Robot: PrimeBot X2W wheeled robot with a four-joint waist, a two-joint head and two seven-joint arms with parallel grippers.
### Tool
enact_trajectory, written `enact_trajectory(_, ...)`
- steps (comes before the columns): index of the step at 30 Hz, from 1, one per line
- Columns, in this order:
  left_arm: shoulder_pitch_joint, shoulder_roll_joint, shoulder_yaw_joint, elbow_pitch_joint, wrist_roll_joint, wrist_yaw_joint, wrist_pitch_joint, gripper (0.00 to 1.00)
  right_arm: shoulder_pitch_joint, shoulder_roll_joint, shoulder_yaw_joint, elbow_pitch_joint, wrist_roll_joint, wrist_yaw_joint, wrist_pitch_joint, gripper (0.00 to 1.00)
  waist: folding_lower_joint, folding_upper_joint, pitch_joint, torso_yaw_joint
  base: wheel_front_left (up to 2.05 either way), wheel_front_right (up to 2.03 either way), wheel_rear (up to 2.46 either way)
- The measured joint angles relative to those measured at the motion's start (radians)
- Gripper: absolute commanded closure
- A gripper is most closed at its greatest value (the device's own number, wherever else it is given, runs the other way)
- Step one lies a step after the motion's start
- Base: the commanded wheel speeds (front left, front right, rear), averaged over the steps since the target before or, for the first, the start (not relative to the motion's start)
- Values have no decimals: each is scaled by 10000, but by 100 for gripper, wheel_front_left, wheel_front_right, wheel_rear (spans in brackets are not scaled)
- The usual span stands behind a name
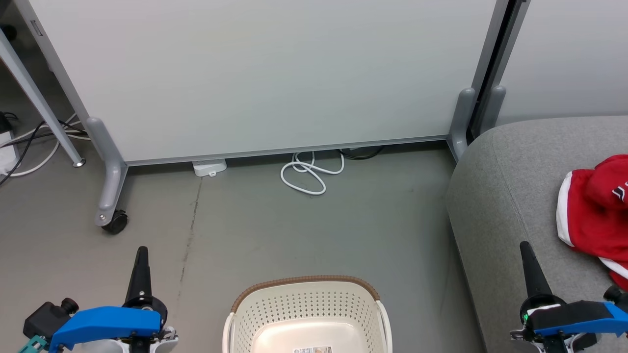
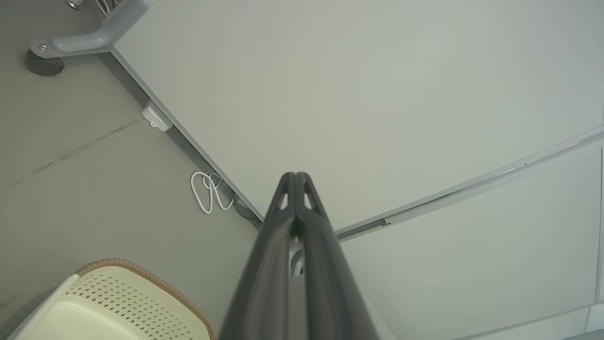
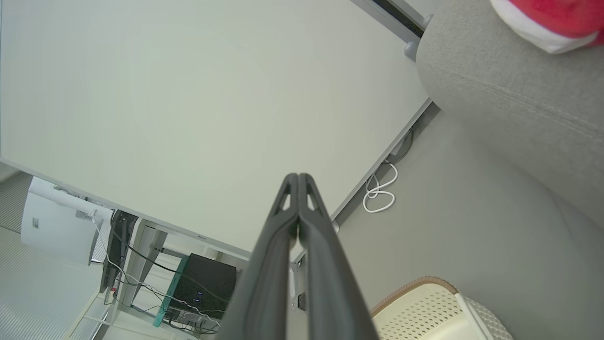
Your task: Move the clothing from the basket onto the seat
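The cream basket (image 1: 306,299) with a brown rim stands on the floor at the bottom centre; its visible floor holds a label and no cloth. It also shows as the basket (image 2: 118,302) and the basket (image 3: 424,307) in the wrist views. The red clothing (image 1: 596,211) with white trim lies bunched on the grey seat (image 1: 510,196) at the right; the clothing (image 3: 552,21) also shows on the seat (image 3: 509,94). My left gripper (image 1: 142,251) is shut and empty, left of the basket. My right gripper (image 1: 524,245) is shut and empty, over the seat's front, left of the clothing.
A pale wheeled partition (image 1: 274,73) stands behind the basket, its castor (image 1: 115,223) at the left. A coiled white cable (image 1: 309,171) and a small white box (image 1: 210,167) lie at its foot. Table legs and cables are at the far left.
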State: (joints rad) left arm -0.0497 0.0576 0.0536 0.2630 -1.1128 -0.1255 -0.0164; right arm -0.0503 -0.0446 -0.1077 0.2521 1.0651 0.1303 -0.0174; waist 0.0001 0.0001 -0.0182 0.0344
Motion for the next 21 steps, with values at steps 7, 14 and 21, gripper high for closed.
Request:
enact_trajectory(7,-104,-8,81,-19,-698,0,169,100,-38,-4,-8,-4,767,0,169,100,0,-1,24,-39,0,0,0)
enact_trajectory(14,-151,-15,167,-38,-1346,0,347,100,-144,-6,-15,-10,1484,0,349,100,0,0,48,-77,0,0,0)
enact_trajectory(21,-217,-21,249,-58,-1962,-2,516,100,-188,-10,-25,-17,2159,0,518,100,0,0,72,-116,0,0,0)
